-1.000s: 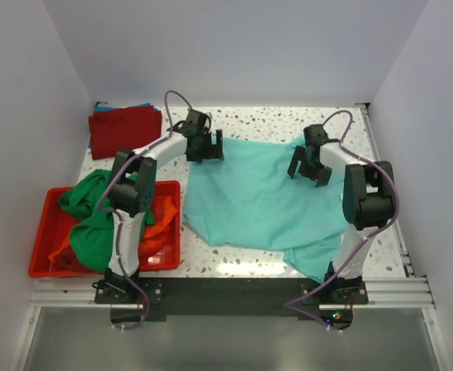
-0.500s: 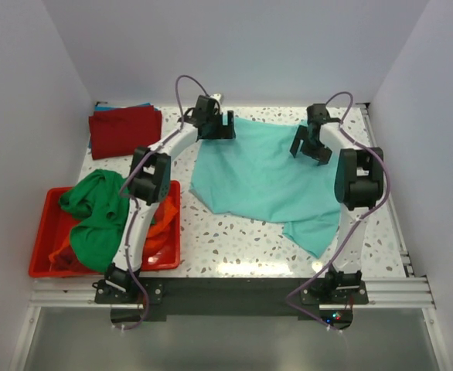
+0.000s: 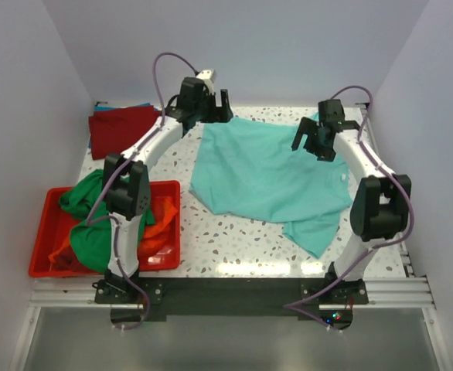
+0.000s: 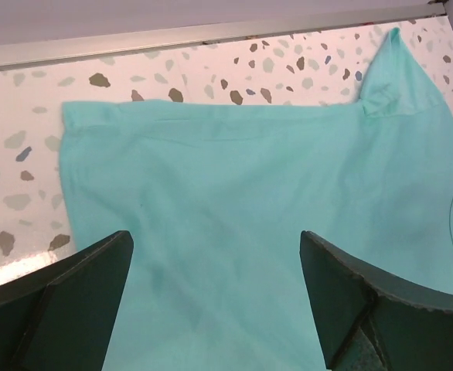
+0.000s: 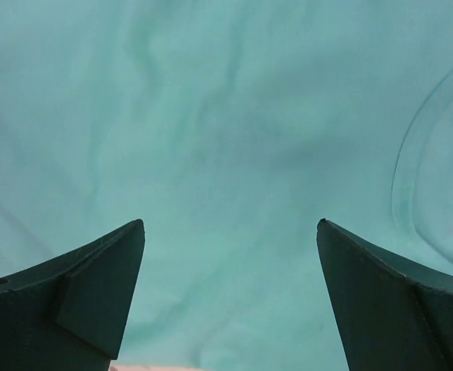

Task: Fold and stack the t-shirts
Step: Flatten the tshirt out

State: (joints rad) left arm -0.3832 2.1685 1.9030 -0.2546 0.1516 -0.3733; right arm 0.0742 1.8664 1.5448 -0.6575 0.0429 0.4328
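Observation:
A teal t-shirt (image 3: 269, 174) lies spread, partly rumpled, on the speckled table; it fills most of the left wrist view (image 4: 234, 193) and the right wrist view (image 5: 226, 116). My left gripper (image 3: 215, 110) is open and empty above the shirt's far left corner. My right gripper (image 3: 317, 141) is open and empty above the shirt's far right part, near the collar (image 5: 412, 178). A folded dark red t-shirt (image 3: 124, 129) lies at the far left on a blue one. A bright green t-shirt (image 3: 95, 209) and an orange one (image 3: 163, 220) are heaped in the red bin (image 3: 42, 241).
The red bin stands at the near left of the table. White walls close the left, back and right sides. A metal rail (image 4: 211, 35) runs along the table's far edge. A sleeve of the teal shirt (image 3: 313, 232) trails toward the near right.
Both arms have lifted and reached toward the far edge, and both grippers are still open. The shirt now lies farther back than one second ago.

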